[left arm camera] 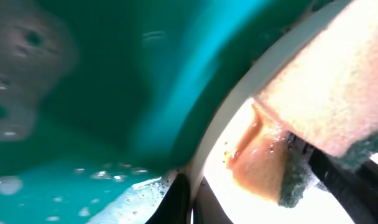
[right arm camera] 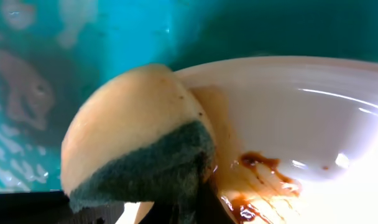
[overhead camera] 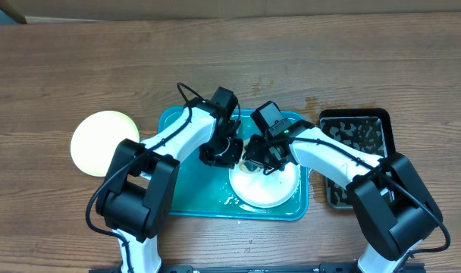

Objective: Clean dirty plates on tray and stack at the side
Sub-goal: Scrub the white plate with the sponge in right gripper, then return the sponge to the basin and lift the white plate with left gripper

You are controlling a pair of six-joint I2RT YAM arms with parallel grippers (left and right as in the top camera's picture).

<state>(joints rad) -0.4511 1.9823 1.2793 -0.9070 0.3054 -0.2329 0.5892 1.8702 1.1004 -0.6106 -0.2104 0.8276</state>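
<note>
A white plate (overhead camera: 272, 188) with brown sauce smears lies on the teal tray (overhead camera: 186, 203). My left gripper (overhead camera: 224, 154) is shut on the plate's rim (left arm camera: 221, 130), one finger on each side of it. My right gripper (overhead camera: 262, 161) is shut on a yellow sponge with a green scrub side (right arm camera: 136, 134) and presses it onto the plate (right arm camera: 313, 118) beside a sauce smear (right arm camera: 263, 165). The sponge (left arm camera: 326, 93) also shows in the left wrist view. A pale yellow-green plate (overhead camera: 101, 140) lies on the table left of the tray. A third plate is out of view.
A black tub (overhead camera: 359, 140) with dark contents stands right of the tray. The tray bottom is wet with soapy droplets (left arm camera: 102, 186). Bare wooden table (overhead camera: 79, 68) lies beyond the tray.
</note>
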